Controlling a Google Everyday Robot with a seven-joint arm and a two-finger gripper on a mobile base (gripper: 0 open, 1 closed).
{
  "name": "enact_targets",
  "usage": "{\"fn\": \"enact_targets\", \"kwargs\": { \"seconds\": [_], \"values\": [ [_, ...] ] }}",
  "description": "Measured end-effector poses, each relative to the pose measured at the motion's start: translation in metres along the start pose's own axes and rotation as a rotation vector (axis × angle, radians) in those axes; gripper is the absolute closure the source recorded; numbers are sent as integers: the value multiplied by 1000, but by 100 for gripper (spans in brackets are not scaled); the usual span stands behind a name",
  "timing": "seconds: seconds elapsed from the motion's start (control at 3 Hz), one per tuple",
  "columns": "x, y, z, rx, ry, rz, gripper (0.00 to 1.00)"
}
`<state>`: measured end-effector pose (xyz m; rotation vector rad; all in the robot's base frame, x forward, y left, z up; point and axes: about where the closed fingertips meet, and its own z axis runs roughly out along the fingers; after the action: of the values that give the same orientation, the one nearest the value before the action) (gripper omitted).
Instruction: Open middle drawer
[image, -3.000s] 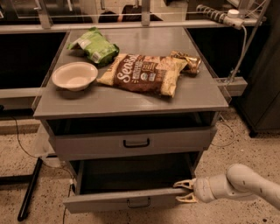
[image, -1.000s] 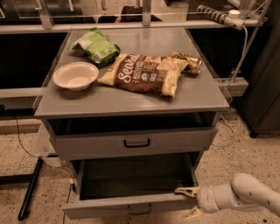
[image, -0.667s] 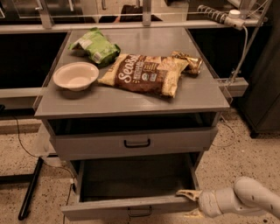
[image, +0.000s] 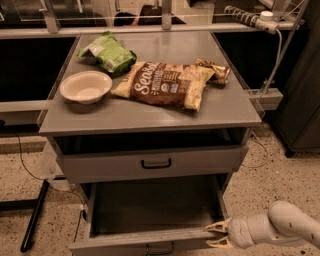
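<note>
Well, the middle drawer sits pulled far out of the cabinet, just under the shut top drawer. Its long front runs side to side, with a little black handle in the middle. The gripper is at the right end of that front, with its two fingers closed at the corner. I think the drawer looks open enough already. Up top, a bowl sits near the left edge.

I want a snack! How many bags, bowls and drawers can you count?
Bags: 3 (green bag, brown bag, small gold bag)
Bowls: 1 (white bowl)
Drawers: 2 (top drawer shut; middle drawer open, gripper at its right front corner)
Total: 6
</note>
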<state>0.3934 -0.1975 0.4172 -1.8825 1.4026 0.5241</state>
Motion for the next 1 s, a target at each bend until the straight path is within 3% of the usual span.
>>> {"fn": "enact_targets", "kwargs": {
  "seconds": [0.67,1.0],
  "values": [
    [-4,11,-2,-4,-7,-7,100],
    [-6,30,-2,-9,-19,-9,100]
  ]
}}
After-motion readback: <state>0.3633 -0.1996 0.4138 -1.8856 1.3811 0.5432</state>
